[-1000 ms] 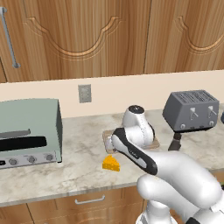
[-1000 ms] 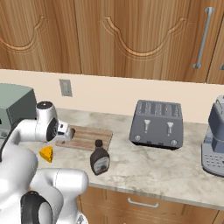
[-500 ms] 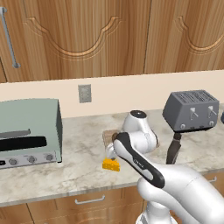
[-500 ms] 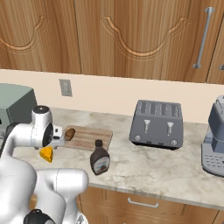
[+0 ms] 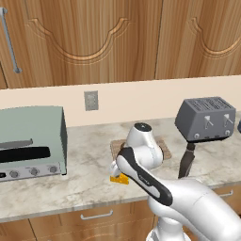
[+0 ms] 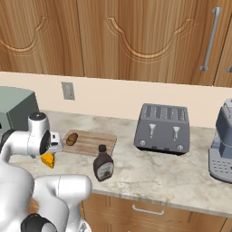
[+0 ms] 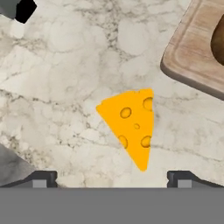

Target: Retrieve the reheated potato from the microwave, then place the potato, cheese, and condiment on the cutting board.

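Marble in pale grey-beige with darker veins forms the tabletop point(image 5: 89, 172), backed by a cream wall strip and carved brown wooden cupboards above. At the left stands a pale green-grey toaster oven point(image 5: 29, 141) with small knobs, and a grey wall socket point(image 5: 91, 100) sits on the cream strip behind. Next comes the small yellow-orange cheese wedge with holes point(image 7: 131, 124), lying flat on the marble just off the corner of the flat light-brown wooden cutting board with grooves point(image 6: 93, 142). The pincer point(image 7: 112, 178) hangs directly over the cheese with its two dark tips spread wide apart, one on each side of the wedge, holding nothing. On the board's left end rests the small brown oval potato point(image 6: 71, 138). Just in front of the board's right corner, on the marble, stands the slim dark brown-black condiment bottle with a dark cap point(image 6: 103, 163), upright. Further right sits a dark grey four-slot toaster point(image 6: 163, 129).
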Robot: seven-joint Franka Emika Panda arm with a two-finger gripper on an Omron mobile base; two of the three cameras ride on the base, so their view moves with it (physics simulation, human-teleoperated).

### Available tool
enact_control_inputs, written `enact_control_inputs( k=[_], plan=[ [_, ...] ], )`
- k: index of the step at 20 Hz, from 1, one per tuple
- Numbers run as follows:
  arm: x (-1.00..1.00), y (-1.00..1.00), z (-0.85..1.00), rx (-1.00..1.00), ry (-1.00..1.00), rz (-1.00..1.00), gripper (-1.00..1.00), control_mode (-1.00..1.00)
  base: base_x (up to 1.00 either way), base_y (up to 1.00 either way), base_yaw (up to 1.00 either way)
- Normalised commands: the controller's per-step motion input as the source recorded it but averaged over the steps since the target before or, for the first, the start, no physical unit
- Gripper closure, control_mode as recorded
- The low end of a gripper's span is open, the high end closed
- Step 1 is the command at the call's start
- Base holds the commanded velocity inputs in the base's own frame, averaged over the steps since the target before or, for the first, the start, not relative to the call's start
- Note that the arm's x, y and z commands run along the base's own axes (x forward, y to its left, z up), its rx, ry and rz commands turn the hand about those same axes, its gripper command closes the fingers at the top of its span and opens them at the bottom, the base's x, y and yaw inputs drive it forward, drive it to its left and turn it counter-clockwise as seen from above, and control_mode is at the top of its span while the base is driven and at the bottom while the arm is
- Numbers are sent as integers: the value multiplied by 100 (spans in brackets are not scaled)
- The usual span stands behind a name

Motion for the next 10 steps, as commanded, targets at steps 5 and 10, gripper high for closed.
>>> enact_control_inputs(
  k=[5, 10],
  plan=[
    [17, 3, -16, -10, 4, 1, -100, -100, 0, 0, 0],
    [18, 0, -13, -3, 4, 0, -100, -100, 0, 0, 0]
  ],
)
